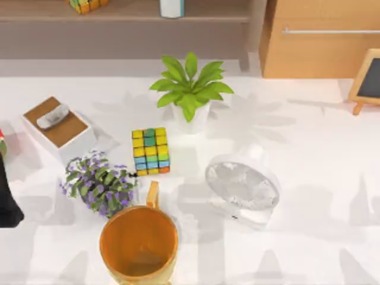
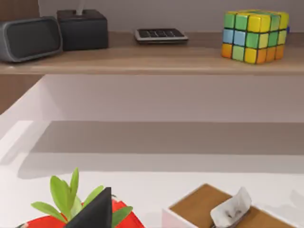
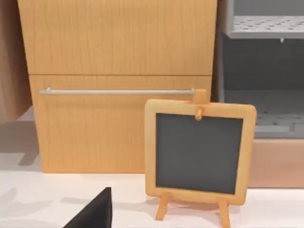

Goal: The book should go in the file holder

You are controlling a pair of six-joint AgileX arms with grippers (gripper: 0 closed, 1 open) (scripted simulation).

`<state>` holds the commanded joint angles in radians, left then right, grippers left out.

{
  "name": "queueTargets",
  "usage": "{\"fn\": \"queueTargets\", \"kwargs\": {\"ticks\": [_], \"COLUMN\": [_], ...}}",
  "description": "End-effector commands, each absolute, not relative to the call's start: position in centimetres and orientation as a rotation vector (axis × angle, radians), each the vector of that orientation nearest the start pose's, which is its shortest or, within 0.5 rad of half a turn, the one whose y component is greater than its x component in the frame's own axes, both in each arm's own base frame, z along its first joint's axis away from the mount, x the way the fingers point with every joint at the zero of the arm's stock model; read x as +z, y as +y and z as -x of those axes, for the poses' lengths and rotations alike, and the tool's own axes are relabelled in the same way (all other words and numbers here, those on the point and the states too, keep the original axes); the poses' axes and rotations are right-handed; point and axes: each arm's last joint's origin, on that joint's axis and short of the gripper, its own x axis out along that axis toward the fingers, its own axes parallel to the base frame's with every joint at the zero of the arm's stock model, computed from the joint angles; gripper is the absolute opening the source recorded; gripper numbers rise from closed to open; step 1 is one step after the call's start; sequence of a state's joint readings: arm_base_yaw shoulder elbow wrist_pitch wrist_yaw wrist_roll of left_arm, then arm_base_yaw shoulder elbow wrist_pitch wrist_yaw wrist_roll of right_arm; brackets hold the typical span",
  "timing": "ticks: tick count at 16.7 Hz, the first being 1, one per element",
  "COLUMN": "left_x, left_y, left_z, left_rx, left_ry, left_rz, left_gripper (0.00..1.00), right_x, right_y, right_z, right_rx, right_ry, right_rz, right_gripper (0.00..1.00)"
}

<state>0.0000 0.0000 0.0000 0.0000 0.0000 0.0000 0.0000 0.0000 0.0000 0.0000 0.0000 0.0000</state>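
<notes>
The left arm (image 1: 7, 202) stands at the left edge of the desk (image 1: 314, 178), beside a tissue box (image 1: 59, 127) with a brown top. In the left wrist view, a dark part of the left end effector (image 2: 97, 213) is above a red object with green leaves (image 2: 66, 194), and I cannot tell if it is apart or together. Behind it, a wooden shelf (image 2: 152, 59) carries a grey speaker (image 2: 29, 39), a black box (image 2: 83, 29), a calculator (image 2: 160, 34) and 1 colour cube (image 2: 255, 35). In the right wrist view, a dark part of the right end effector (image 3: 95, 211) is near a small framed blackboard (image 3: 199, 152), which stands upright in front of a wooden cabinet (image 3: 118, 61); its state I also cannot tell. Just beside the cabinet is a grey rack with perforated trays (image 3: 263, 71). In the middle of the desk are a green plant (image 1: 190, 89), another colour cube (image 1: 150, 151), a purple flower plant (image 1: 98, 184), an orange cup (image 1: 138, 243) and a white fan (image 1: 242, 185)
</notes>
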Motion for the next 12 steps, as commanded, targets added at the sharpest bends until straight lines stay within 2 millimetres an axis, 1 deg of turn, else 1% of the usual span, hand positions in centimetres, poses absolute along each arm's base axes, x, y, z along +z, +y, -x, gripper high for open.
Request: {"fn": "queueTargets", "kwargs": {"ticks": [3, 5, 7, 9, 11, 12], "left_x": [16.0, 16.0, 16.0, 16.0, 16.0, 16.0], "left_y": [-0.1, -0.1, -0.1, -0.1, -0.1, -0.1], "left_z": [-10.6, -10.6, -10.6, -10.6, -10.6, -10.6], "left_rx": [0.000, 0.000, 0.000, 0.000, 0.000, 0.000], "left_ry": [0.000, 0.000, 0.000, 0.000, 0.000, 0.000], "left_rz": [0.000, 0.000, 0.000, 0.000, 0.000, 0.000], "left_gripper": [1.00, 1.00, 1.00, 1.00, 1.00, 1.00], "right_x": [16.2, 17.3, 19.2, 21.6, 24.5, 26.0], "right_y": [-0.1, 0.2, 0.8, 1.6, 2.9, 3.8], "right_z": [-10.6, -10.7, -11.0, -11.9, -13.4, -14.5], "right_rx": [0.002, 0.009, 0.021, 0.034, 0.044, 0.049], "right_ry": [-0.001, -0.003, -0.001, 0.007, 0.018, 0.023], "right_rz": [0.000, 0.001, 0.002, 0.006, 0.014, 0.018], "right_gripper": [1.00, 1.00, 1.00, 1.00, 1.00, 1.00]}}
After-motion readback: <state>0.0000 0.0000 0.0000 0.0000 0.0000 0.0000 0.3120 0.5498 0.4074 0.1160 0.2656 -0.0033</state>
